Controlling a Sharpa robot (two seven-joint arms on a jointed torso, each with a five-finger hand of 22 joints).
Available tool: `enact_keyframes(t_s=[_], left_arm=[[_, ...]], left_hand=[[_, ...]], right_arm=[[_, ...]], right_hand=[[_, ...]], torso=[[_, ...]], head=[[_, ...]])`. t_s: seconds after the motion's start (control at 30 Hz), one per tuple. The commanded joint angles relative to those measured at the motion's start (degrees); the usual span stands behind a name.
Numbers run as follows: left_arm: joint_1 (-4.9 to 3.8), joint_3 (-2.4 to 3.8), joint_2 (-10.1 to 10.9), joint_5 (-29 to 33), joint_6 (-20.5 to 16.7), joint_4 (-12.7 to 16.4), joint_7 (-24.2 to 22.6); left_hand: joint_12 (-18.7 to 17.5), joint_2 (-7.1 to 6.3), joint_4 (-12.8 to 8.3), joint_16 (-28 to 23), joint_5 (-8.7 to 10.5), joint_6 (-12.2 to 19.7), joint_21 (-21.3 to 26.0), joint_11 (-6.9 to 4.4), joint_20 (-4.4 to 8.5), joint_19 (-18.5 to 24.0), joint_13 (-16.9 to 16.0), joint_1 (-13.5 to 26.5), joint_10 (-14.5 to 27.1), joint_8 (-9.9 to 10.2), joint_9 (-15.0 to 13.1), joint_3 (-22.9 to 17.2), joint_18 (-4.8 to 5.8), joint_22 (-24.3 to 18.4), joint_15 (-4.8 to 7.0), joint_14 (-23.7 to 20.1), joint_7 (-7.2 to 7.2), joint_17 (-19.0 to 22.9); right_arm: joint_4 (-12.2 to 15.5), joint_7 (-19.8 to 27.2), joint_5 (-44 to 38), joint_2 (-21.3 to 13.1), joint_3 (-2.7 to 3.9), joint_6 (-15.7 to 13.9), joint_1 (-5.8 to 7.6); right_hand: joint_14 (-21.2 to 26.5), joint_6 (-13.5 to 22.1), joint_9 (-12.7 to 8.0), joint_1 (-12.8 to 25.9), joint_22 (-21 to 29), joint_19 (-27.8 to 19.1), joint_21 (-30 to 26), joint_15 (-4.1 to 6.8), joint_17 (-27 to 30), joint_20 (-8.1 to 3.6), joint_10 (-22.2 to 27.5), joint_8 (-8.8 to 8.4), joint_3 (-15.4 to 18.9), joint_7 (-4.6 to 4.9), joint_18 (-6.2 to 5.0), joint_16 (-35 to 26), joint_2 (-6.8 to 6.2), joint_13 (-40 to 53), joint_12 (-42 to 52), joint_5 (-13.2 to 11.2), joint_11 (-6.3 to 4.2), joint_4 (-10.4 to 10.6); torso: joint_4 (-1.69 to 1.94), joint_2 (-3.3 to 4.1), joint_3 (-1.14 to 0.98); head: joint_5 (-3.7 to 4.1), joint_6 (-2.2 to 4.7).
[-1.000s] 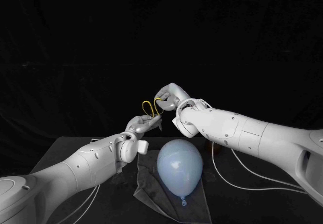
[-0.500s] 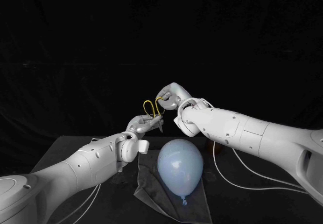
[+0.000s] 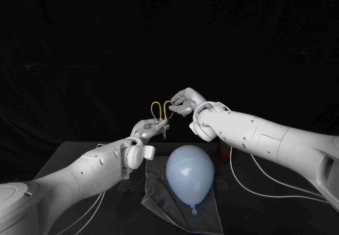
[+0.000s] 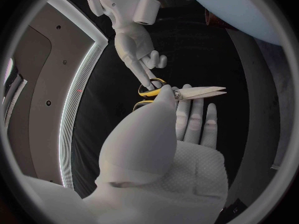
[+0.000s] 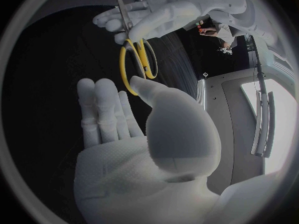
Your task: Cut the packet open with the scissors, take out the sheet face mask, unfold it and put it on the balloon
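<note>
Above the black surface (image 3: pixel 275 210), head view: both hands meet in mid-air over a pair of yellow-handled steel scissors (image 3: pixel 161 112). Left hand (image 3: pixel 148 129) grips them low, at the blades, handles upward. Right hand (image 3: pixel 183 102) is at the upper loops. Pale blue rubber balloon (image 3: pixel 189 171) lies on the surface below the hands, knot toward the robot, on a grey crumpled sheet (image 3: pixel 159 196).

Left wrist view: left hand (image 4: pixel 168 149) pinches the scissors (image 4: pixel 198 91) near the pivot, thumb over, fingers straight behind the blades. One digit of the right hand (image 4: pixel 138 52) is in a yellow loop. Balloon (image 4: pixel 243 10) is at the rim.

Right wrist view: right hand (image 5: pixel 140 144) has its thumb tip at a loop of the scissors (image 5: pixel 138 59) and its fingers straight and clear of them; cannot tell whether it grips. Left hand (image 5: pixel 159 12) pinches them near the pivot.
</note>
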State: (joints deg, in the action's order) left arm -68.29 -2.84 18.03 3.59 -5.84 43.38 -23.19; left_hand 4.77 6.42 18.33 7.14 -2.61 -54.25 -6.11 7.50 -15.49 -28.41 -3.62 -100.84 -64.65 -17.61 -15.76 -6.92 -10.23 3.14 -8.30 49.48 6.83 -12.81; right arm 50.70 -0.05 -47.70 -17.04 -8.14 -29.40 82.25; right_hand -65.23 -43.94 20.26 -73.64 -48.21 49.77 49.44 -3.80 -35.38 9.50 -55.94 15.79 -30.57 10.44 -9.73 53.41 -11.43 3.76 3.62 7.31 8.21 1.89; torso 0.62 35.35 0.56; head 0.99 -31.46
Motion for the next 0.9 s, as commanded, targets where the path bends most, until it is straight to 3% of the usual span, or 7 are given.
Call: enact_keyframes(t_s=[0.03,0.23,0.47,0.6,0.7,0.87,0.9], left_arm=[[-0.13,0.08,0.15,-0.96,-2.11,-0.01,-1.29],[-0.15,0.08,0.66,-3.0,-3.45,-0.2,-0.4],[-0.2,0.08,1.32,-7.44,-3.34,-0.26,2.61],[-0.47,0.08,2.1,-11.48,0.16,-0.44,5.63],[-0.95,0.08,2.81,-15.11,3.04,-0.76,7.79],[-2.94,0.08,4.4,-23.03,11.02,-2.02,13.07],[-3.35,0.07,4.63,-24.12,12.42,-2.18,13.93]], left_hand=[[-0.71,-0.52,-1.72,-0.48,-0.18,-0.16,-0.21,0.01,0.0,-0.6,0.01,0.17,-0.75,-0.86,-2.14,-3.1,-0.45,-0.06,-0.05,0.64,-0.54,0.1],[-1.08,-1.14,-1.72,-0.6,-0.19,0.12,0.13,0.62,-0.26,0.46,0.0,1.09,-1.36,-1.19,-2.91,-5.24,-0.43,-0.2,-0.34,1.11,-0.64,0.15],[-1.15,-2.63,-1.88,-0.77,-0.19,0.37,0.39,0.99,-0.55,0.95,-0.01,2.26,-2.05,-1.76,-4.13,-8.52,-0.45,-0.21,-0.57,1.8,-0.27,0.23],[-1.13,-3.62,-1.97,-0.88,-0.19,0.53,-0.35,1.17,-1.13,-1.71,-0.02,2.85,-2.4,-2.03,-4.79,-10.46,-0.24,0.13,-0.54,2.11,0.08,0.28],[-1.15,-5.15,-2.1,-1.09,-0.21,0.76,-3.26,1.0,-1.33,-11.5,-0.01,4.26,-2.69,-2.56,-5.95,-13.72,1.39,1.25,-0.1,2.5,0.34,0.35],[-1.17,-6.94,-3.09,0.43,-0.23,1.05,-7.24,0.6,-0.56,-19.05,-0.01,6.22,-3.33,-3.37,-7.73,-17.55,-0.34,2.59,0.77,6.01,0.74,-0.35],[-1.16,-7.09,-3.27,1.13,-0.17,1.05,-7.76,0.43,-0.32,-19.8,-0.02,6.55,-3.36,-3.47,-7.96,-17.91,-0.34,2.78,1.13,7.43,0.83,-0.69]], right_arm=[[0.28,1.63,2.1,-0.88,-0.08,6.7,0.03],[1.98,5.79,4.75,-3.05,-0.33,7.75,0.1],[4.07,9.87,6.31,-5.9,-0.46,6.25,0.22],[6.26,13.16,6.49,-8.67,-0.49,4.15,0.41],[8.59,15.53,5.6,-11.39,-0.51,3.03,0.69],[14.07,17.87,-2.97,-16.6,-0.55,3.05,1.52],[14.88,17.96,-4.84,-17.19,-0.55,3.21,1.63]], right_hand=[[8.63,1.71,-0.42,-0.15,6.42,-5.54,-10.26,-1.84,6.15,1.76,3.12,-1.97,3.23,-1.22,-0.16,-10.73,-0.71,-0.05,0.11,-0.8,1.66,0.59],[18.67,1.92,-0.84,-2.62,21.11,-10.6,-30.31,-6.27,15.87,6.5,4.94,-4.58,11.79,-0.56,-0.34,-30.11,1.74,-0.06,0.42,-1.84,4.36,1.64],[22.19,1.3,-1.42,-4.43,28.82,-14.32,-40.25,-7.99,20.26,7.11,5.85,-6.34,18.01,-0.37,1.08,-37.11,3.99,-0.06,0.66,-1.73,5.39,2.7],[19.1,-1.47,-1.61,-7.46,31.01,-12.09,-41.94,-6.99,21.38,7.11,3.27,-6.27,17.36,1.6,0.22,-37.7,5.95,-0.07,1.55,-1.65,4.06,1.37],[16.03,-3.94,-1.83,-9.76,31.5,-8.45,-41.36,-5.76,21.71,7.01,0.8,-5.96,14.83,1.9,-0.71,-37.77,6.67,-0.08,2.17,-1.29,2.79,0.06],[4.14,-9.41,-2.74,-10.03,28.31,8.98,-32.89,-1.74,21.45,1.92,-4.68,-5.79,8.57,0.55,-0.51,-36.87,5.0,-0.19,1.78,-0.67,0.5,-0.94],[2.39,-10.36,-2.88,-10.35,25.7,13.48,-28.59,-0.82,21.41,-0.01,-5.8,-5.74,8.4,0.35,-0.37,-36.92,4.82,-0.19,1.59,-0.42,-0.06,-1.62]], torso=[[-0.03,-0.02,-0.02],[-0.1,-0.01,-0.06],[0.06,-0.01,-0.08],[-0.07,-0.01,-0.03],[-0.03,0.07,-0.02],[-0.11,0.08,-0.22],[-0.15,0.11,-0.3]], head=[[-0.13,-0.08],[-0.61,0.12],[-0.95,0.22],[-1.15,0.22],[-1.33,0.13],[-1.46,-0.05],[-1.49,-0.03]])
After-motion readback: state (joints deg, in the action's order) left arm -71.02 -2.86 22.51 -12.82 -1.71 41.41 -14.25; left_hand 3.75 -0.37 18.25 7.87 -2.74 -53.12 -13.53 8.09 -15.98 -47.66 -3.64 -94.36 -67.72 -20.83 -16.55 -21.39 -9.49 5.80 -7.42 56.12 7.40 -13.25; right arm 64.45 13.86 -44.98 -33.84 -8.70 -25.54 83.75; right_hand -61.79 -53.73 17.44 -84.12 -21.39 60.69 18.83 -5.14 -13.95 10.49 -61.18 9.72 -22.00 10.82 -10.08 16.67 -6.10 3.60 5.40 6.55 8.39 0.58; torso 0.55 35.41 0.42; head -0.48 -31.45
